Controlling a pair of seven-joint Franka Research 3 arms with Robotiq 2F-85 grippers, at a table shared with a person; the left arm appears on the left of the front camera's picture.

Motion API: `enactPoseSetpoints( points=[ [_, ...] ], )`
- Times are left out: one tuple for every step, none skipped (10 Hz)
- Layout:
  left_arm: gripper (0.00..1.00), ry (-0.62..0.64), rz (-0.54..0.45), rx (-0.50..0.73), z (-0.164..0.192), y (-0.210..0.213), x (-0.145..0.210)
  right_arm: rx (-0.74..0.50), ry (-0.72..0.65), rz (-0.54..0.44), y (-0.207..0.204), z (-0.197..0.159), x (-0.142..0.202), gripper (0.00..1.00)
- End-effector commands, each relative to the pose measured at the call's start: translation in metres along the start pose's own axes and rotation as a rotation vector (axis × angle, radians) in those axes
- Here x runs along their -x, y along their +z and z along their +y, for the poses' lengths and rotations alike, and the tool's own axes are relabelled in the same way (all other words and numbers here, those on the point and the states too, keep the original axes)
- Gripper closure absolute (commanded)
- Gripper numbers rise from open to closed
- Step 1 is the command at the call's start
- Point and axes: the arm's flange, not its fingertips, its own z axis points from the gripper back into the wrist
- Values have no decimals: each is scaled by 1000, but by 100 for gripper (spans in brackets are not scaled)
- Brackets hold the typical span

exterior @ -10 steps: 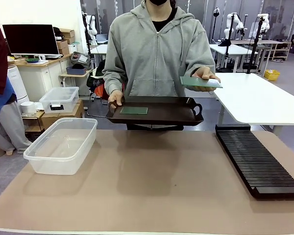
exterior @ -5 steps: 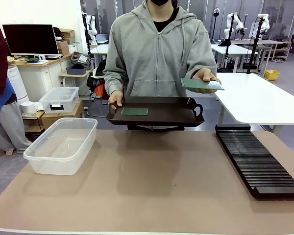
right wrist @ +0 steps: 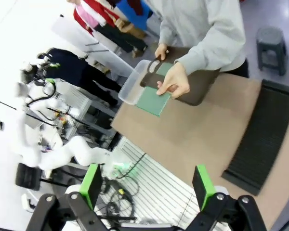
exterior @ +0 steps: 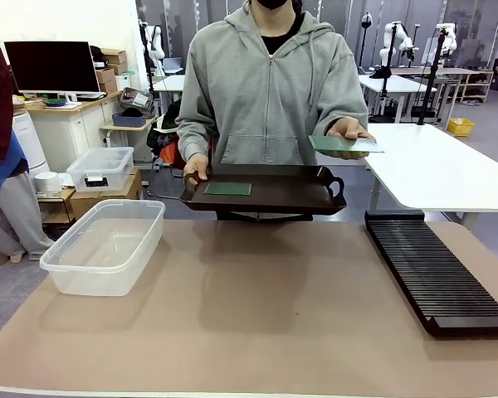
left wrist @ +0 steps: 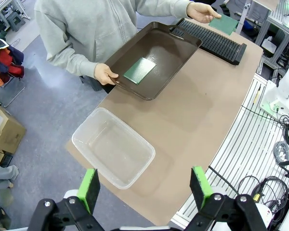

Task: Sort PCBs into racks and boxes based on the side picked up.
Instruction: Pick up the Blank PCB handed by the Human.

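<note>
Two green boards sit across the counter (exterior: 257, 315), one board (exterior: 227, 188) flat in the tray (exterior: 315, 199), the other board (exterior: 339, 143) held level in the person's hand (exterior: 349, 127) on the rack (exterior: 436, 265) side (long edge running crosswise), nearer the right fingers (right wrist: 92, 183), wide and empty like the left fingers (left wrist: 90, 187).

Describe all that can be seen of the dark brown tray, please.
The tray is dark brown, rectangular and shallow, with a raised rim and a loop handle at its free short end; it looks like glossy plastic. It is about level at the far edge of the table; whether it rests there is unclear. The person's hand grips the opposite end. One green PCB lies flat inside, near that hand.
</note>
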Motion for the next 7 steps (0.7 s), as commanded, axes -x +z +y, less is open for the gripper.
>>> enactPoseSetpoints(
  points=[
    [0,5,-3,1,0,0,0,-45,-118,4,-17,-7,2,0],
    [0,5,-3,1,0,0,0,-70,-157,28,-29,-16,3,0],
    [0,5,-3,1,0,0,0,-89,-182,45,-38,-23,4,0],
    [0,5,-3,1,0,0,0,-106,-208,58,-46,-30,4,0],
    [0,5,-3,1,0,0,0,-131,-236,73,-58,-37,6,0],
    [0,5,-3,1,0,0,0,-155,-281,97,-71,-45,10,0],
    [0,5,-3,1,0,0,0,-151,-316,113,-82,-54,12,0]
  ],
)
